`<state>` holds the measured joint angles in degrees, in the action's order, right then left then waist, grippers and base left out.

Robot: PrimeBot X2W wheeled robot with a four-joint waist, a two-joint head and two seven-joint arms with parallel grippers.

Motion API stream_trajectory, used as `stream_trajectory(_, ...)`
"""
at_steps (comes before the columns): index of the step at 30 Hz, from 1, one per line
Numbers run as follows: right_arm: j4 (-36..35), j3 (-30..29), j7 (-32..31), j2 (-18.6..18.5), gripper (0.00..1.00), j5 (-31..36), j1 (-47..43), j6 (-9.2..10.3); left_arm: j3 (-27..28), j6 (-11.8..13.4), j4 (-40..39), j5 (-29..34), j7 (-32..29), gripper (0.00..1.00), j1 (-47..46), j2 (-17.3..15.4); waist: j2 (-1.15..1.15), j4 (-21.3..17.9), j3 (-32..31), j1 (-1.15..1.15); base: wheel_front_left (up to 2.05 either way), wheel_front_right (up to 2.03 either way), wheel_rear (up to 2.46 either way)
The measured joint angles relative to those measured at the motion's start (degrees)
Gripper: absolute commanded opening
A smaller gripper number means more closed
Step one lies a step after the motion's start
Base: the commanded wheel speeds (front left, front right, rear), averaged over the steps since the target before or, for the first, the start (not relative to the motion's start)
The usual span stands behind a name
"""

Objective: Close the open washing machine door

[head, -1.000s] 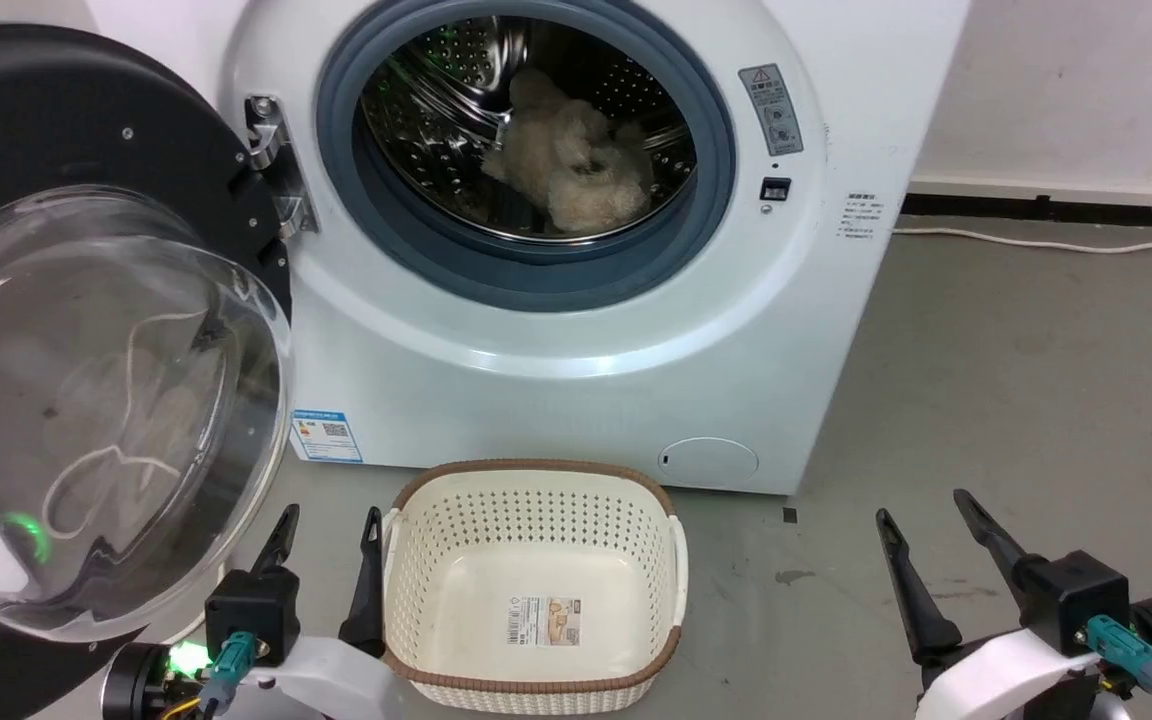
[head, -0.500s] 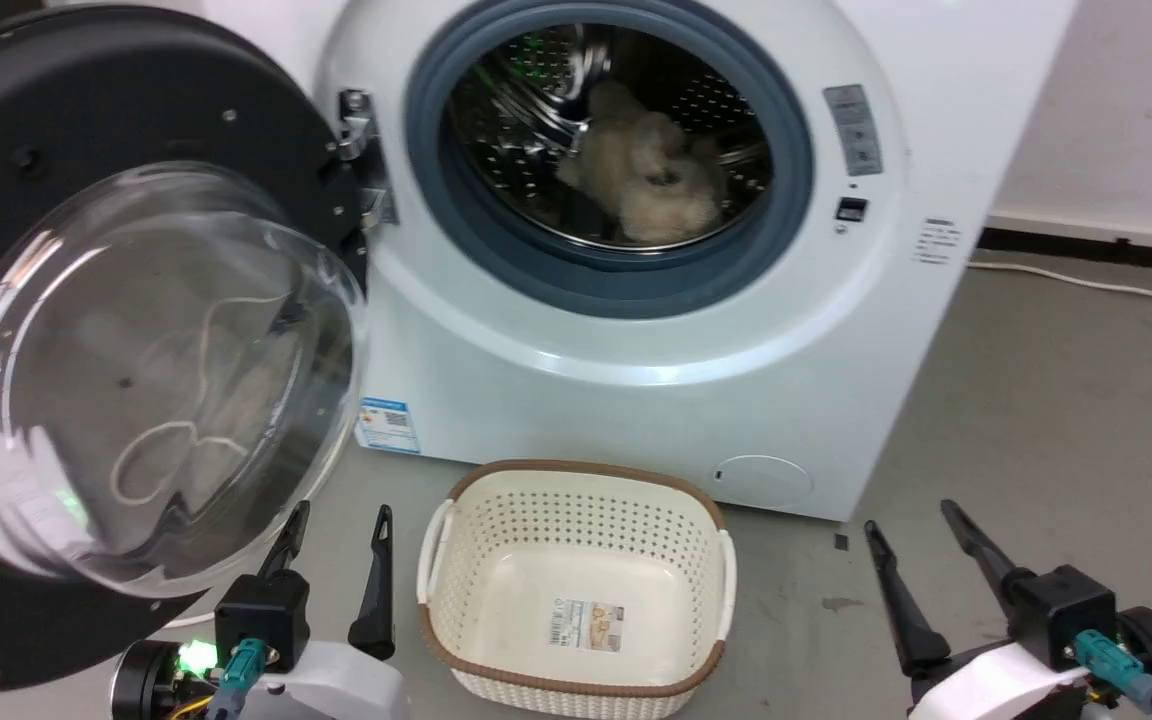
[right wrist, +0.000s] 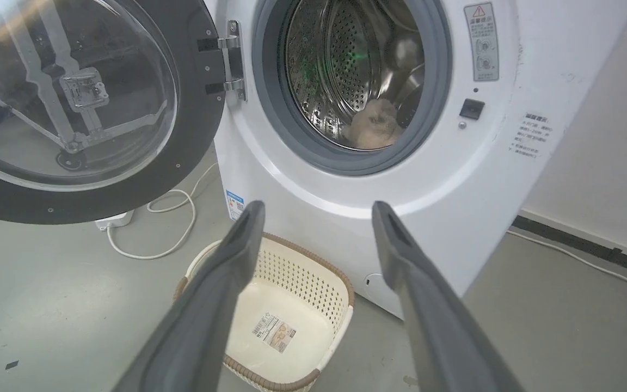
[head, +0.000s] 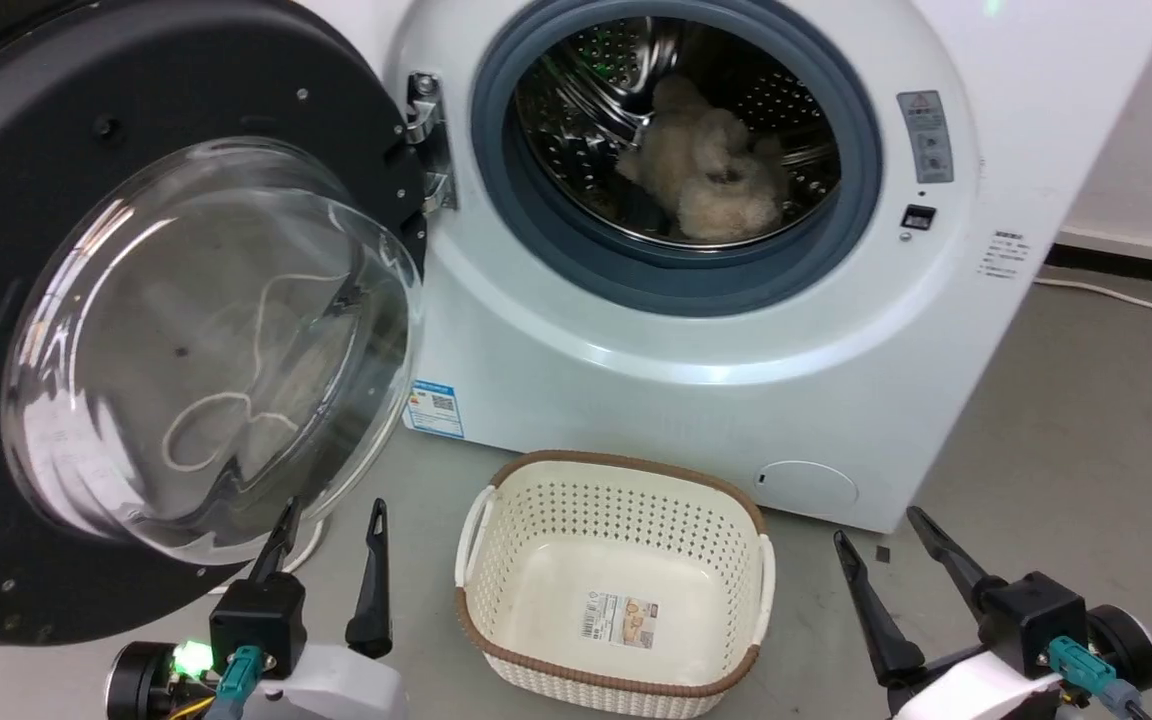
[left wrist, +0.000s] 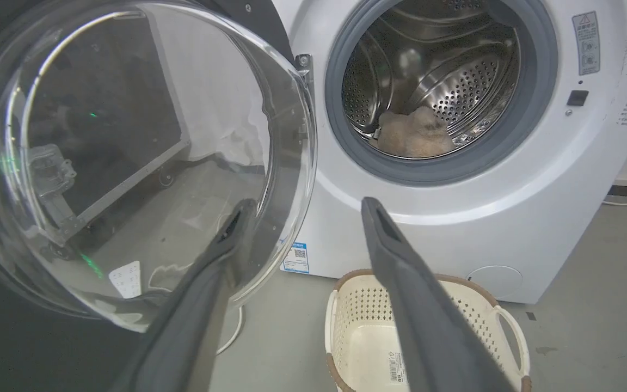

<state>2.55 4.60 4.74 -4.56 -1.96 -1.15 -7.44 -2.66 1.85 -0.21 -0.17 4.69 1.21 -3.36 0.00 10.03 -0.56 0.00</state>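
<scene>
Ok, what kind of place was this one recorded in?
Likely a laundry area, though it could be a test room: a white front-loading washer, the washing machine door swung open, and a perforated cream laundry basket on a grey floor.

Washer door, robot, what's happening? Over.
Left gripper, right gripper open, empty. Washing machine door wide open, untouched. Basket on floor before washer.

The left gripper (head: 334, 510) sits at the lower left of the head view. Its two long dark fingers (head: 371, 585) are spread apart, point upward and hold nothing. The right gripper (head: 878, 527) sits at the lower right, its fingers likewise parted and empty, leaning slightly leftward. A white forearm (head: 976, 685) shows behind it.
</scene>
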Motion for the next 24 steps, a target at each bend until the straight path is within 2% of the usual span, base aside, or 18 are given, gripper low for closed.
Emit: stream_trajectory(24, 1.49, 3.3, 3.09, -0.82, 1.0, -1.07, 0.15, 0.0, -1.32, 1.32, -0.54, -0.01, 3.12, 1.0, 0.69, -0.99, 0.0, 5.82, -0.49, 0.0, 0.0, 0.0, 0.0)
